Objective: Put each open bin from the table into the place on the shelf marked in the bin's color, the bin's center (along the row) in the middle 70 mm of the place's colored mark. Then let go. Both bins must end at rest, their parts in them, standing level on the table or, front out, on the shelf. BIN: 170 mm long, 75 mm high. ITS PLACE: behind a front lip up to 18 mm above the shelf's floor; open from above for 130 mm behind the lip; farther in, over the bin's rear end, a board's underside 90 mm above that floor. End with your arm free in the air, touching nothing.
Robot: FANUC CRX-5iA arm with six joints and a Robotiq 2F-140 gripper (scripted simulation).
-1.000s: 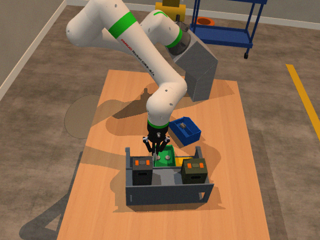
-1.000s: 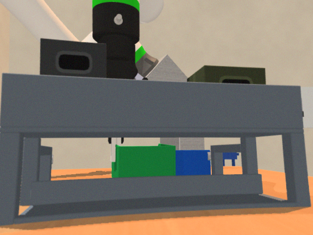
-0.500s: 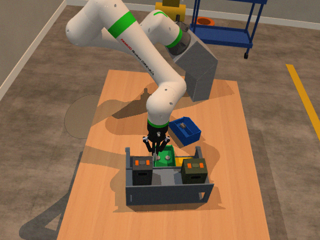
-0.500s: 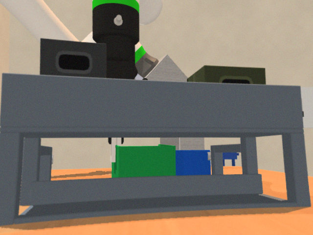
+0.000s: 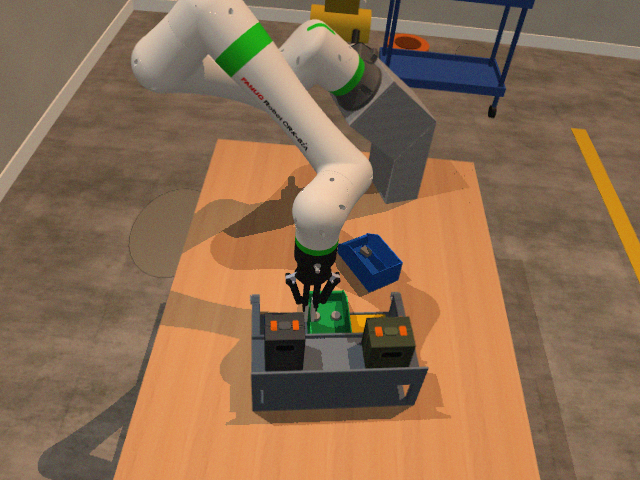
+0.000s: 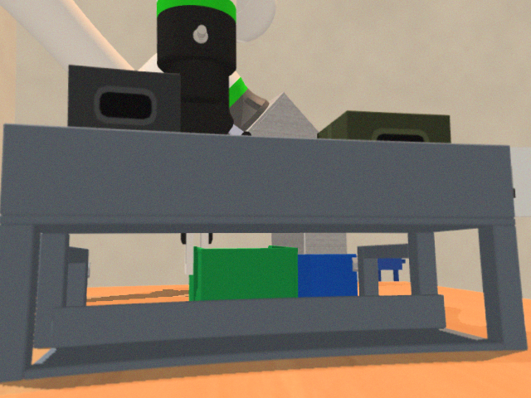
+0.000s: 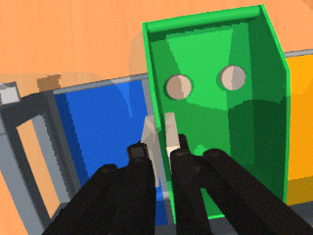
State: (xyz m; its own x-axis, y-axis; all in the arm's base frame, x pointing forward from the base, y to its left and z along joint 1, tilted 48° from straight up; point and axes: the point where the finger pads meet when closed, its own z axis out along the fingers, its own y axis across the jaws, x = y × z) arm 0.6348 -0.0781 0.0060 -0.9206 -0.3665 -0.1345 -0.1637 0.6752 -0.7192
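Observation:
The green bin (image 5: 338,324) (image 6: 246,274) (image 7: 210,127), with two round parts in it, stands in the middle of the grey shelf (image 5: 336,390) (image 6: 257,180), its front towards the robot. Its footing and its place's mark are hidden. My gripper (image 5: 310,308) (image 6: 196,257) (image 7: 161,128) is open by a narrow gap, one fingertip on each side of the bin's side wall, beside the blue mark. The blue mark (image 7: 100,132) shows bare at wrist-view left. The blue bin (image 5: 379,271) (image 6: 328,274), one grey part (image 5: 366,251) inside, stands turned askew on the table.
A dark grey case (image 5: 284,348) (image 6: 81,96) and an olive case (image 5: 372,348) (image 6: 437,128) stand on the shelf's upper board. A yellow mark (image 5: 362,323) (image 7: 299,122) lies at the green bin's other side. The shelf's end posts (image 5: 255,320) rise at both ends.

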